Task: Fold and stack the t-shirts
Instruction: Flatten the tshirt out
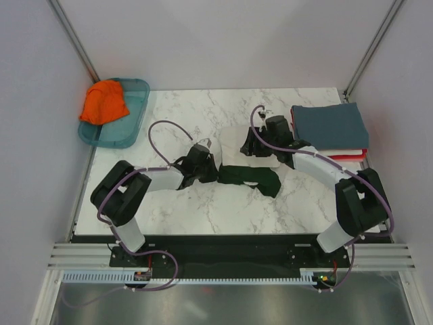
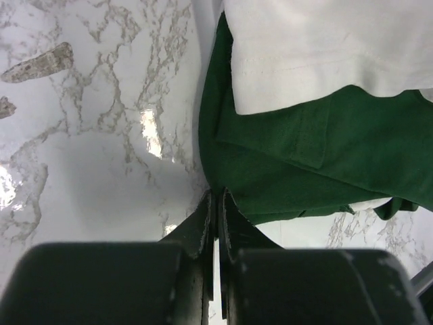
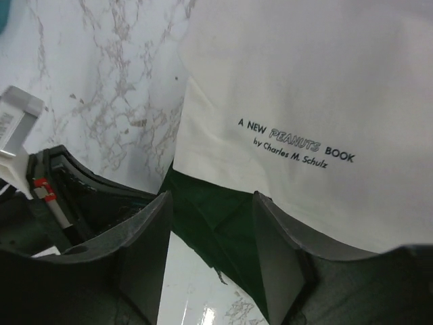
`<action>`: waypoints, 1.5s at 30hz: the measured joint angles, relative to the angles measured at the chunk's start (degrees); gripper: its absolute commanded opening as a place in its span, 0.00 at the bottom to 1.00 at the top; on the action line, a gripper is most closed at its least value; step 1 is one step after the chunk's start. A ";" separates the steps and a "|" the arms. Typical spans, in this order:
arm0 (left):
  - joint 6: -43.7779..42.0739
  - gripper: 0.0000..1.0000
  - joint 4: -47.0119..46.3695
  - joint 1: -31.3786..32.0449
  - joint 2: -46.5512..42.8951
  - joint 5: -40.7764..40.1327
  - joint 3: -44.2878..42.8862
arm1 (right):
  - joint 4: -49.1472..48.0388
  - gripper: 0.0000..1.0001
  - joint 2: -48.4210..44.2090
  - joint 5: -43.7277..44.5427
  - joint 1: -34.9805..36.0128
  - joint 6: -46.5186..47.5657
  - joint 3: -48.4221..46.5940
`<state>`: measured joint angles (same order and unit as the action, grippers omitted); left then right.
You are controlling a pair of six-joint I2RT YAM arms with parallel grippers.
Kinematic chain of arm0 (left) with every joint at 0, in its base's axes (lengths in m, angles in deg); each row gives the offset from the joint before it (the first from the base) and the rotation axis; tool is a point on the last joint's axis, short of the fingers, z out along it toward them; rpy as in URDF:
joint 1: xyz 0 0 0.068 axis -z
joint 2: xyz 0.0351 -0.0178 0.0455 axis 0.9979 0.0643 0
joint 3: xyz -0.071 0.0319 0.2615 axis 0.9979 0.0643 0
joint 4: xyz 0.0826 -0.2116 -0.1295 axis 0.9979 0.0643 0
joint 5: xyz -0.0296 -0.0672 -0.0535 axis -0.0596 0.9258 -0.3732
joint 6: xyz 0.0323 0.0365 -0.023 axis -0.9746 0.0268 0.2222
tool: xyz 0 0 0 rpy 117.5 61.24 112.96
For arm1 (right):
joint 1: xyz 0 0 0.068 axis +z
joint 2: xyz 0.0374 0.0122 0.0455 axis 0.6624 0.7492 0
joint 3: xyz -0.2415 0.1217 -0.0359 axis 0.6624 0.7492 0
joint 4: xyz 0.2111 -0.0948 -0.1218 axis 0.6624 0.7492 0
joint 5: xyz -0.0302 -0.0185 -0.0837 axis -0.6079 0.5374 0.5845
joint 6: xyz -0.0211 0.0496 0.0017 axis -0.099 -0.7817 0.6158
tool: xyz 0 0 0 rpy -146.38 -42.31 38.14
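The cream t-shirt [image 1: 233,140] with dark green sleeves [image 1: 254,177] lies in the middle of the table. In the left wrist view its cream body [image 2: 325,47] overlaps a green sleeve [image 2: 325,149]. My left gripper [image 1: 215,164] [image 2: 218,196] is shut, its tips pinching the edge of that sleeve. My right gripper [image 1: 255,145] [image 3: 213,227] hovers open over the shirt, where the cream body [image 3: 304,81] with its small black print [image 3: 294,142] meets green cloth [image 3: 216,203]. An orange t-shirt [image 1: 103,101] sits crumpled at the back left.
The orange shirt rests in a translucent teal tray [image 1: 115,140]. At the right edge a folded stack has a slate-blue shirt [image 1: 329,125] on top, with white and red [image 1: 346,155] layers under it. In the right wrist view, my left arm's black body [image 3: 61,196] is close.
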<state>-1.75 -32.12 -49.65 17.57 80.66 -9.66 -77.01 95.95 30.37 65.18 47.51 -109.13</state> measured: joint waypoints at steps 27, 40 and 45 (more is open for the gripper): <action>-0.07 0.02 -2.12 -2.14 -6.99 0.15 8.13 | 9.97 0.35 27.87 12.46 16.70 2.29 -21.16; -0.59 0.02 0.98 -10.78 -12.11 4.85 10.08 | 12.44 0.00 19.28 10.27 11.34 1.42 -22.01; -1.75 0.02 5.99 -16.46 -17.49 4.52 8.92 | 12.44 0.00 11.61 4.94 0.81 0.04 -22.01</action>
<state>-3.50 -26.13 -66.11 0.09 85.18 -0.74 -64.57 107.55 35.31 65.99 47.55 -131.14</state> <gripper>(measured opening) 0.033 0.058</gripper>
